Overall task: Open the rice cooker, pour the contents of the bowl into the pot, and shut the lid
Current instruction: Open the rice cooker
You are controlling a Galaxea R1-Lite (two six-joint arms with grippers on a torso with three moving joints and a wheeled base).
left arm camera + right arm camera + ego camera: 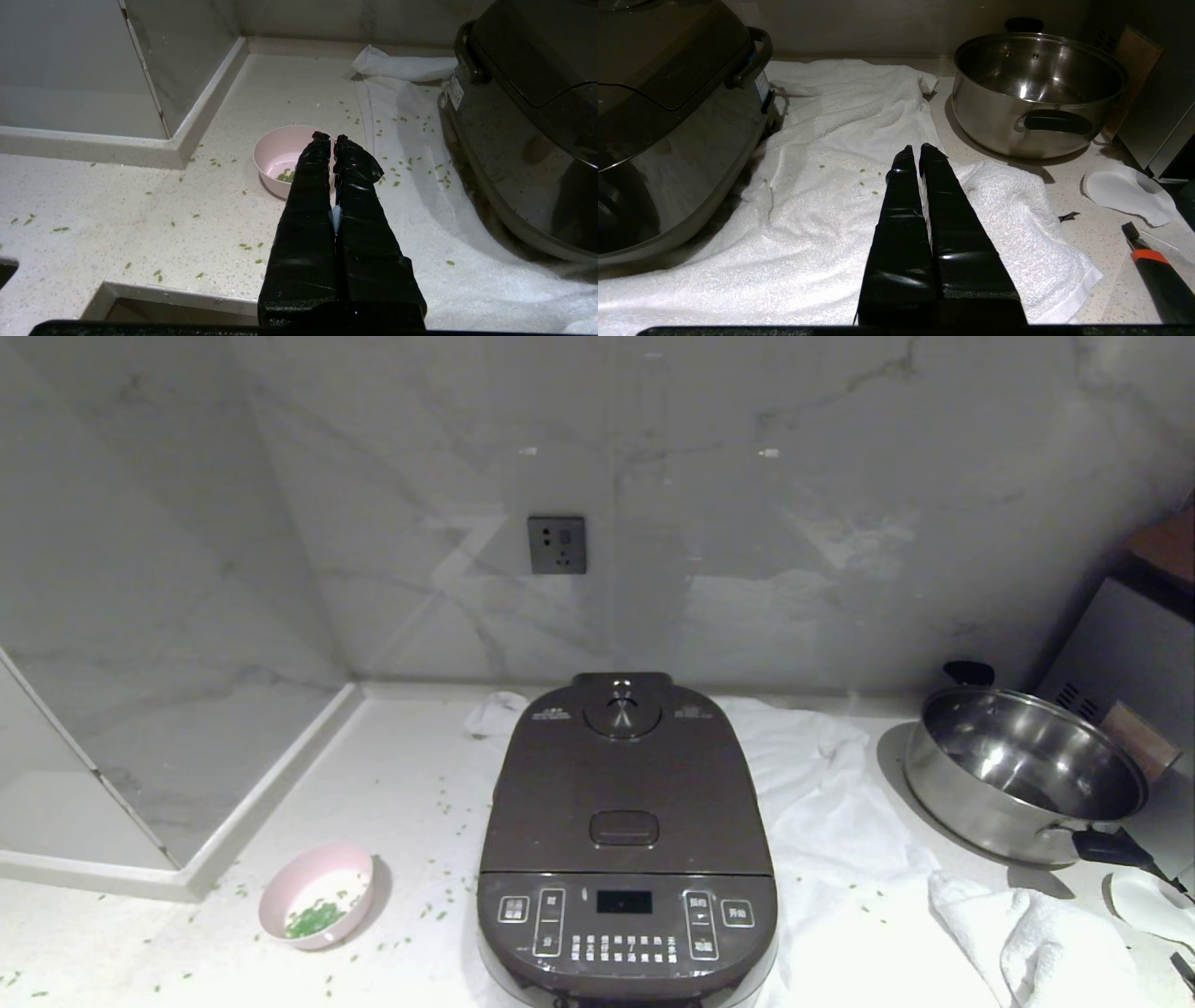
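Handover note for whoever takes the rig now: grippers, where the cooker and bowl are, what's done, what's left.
Left gripper: shut, empty, held back in front of the bowl.
Right gripper: shut, empty, over the white towel, right of the cooker.
Cooker mid-counter; lid closed. Bowl to its left holds a few green grains; more lie scattered on the counter.
Done: nothing.
Left: open lid, pour bowl into pot, close lid.
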